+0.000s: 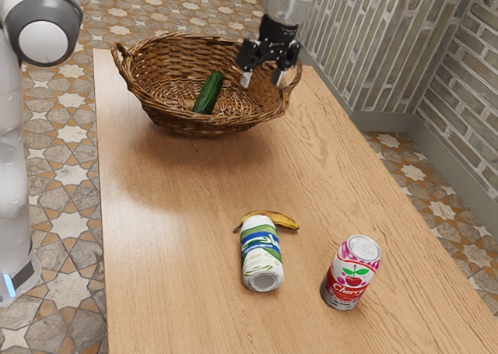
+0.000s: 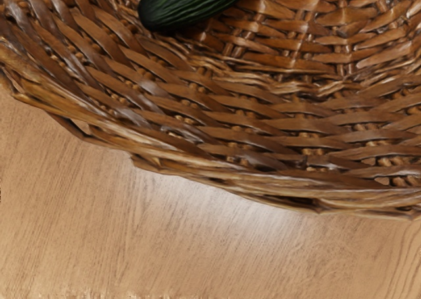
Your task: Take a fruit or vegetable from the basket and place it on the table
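Note:
Above the basket's rim, toward the exterior view's right, my gripper (image 1: 262, 79) hangs with its two fingers apart and nothing between them. A dark green cucumber (image 1: 208, 92) lies inside the wicker basket (image 1: 167, 122), to the exterior view's left of the gripper and lower than it. In the wrist view part of the cucumber (image 2: 191, 3) appears beyond the woven basket wall (image 2: 217, 125). The wooden table (image 1: 179, 237) carries the basket at its far end.
On the table, a yellow banana (image 1: 285, 221) lies partly behind a tipped green-and-white can (image 1: 262, 254). A red-and-pink cherry can (image 1: 352, 272) stands upright toward the exterior view's right. A brick wall (image 1: 459, 74) rises beyond the table.

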`<action>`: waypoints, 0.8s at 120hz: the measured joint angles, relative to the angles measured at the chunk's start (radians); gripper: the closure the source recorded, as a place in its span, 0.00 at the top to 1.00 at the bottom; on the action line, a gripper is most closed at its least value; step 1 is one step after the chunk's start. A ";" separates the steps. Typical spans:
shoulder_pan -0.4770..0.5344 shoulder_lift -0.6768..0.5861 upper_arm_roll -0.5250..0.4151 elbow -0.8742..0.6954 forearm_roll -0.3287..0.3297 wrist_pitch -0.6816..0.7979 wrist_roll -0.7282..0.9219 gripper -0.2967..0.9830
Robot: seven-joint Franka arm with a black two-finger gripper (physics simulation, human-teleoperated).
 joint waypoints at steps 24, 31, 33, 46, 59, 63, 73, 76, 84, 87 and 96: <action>-0.044 -0.008 -0.006 0.001 -0.004 -0.005 -0.244 0.77; -0.057 -0.013 -0.011 0.015 -0.041 -0.005 -0.294 0.77; -0.062 -0.016 -0.012 0.022 -0.050 -0.006 -0.300 0.77; -0.093 -0.046 -0.022 0.041 -0.085 -0.005 -0.244 0.77; -0.151 -0.026 -0.016 0.042 -0.046 -0.006 -0.140 0.77; -0.187 -0.022 0.006 0.042 -0.035 -0.007 -0.090 0.77; -0.299 -0.023 0.082 0.017 0.040 -0.009 0.052 0.77; -0.345 -0.037 0.119 -0.011 0.063 -0.006 0.099 0.77; -0.409 -0.095 0.171 -0.097 0.120 0.010 0.221 0.77; -0.383 -0.109 0.180 -0.116 0.142 0.019 0.266 0.77; -0.150 -0.150 0.206 -0.137 0.188 0.051 0.395 0.77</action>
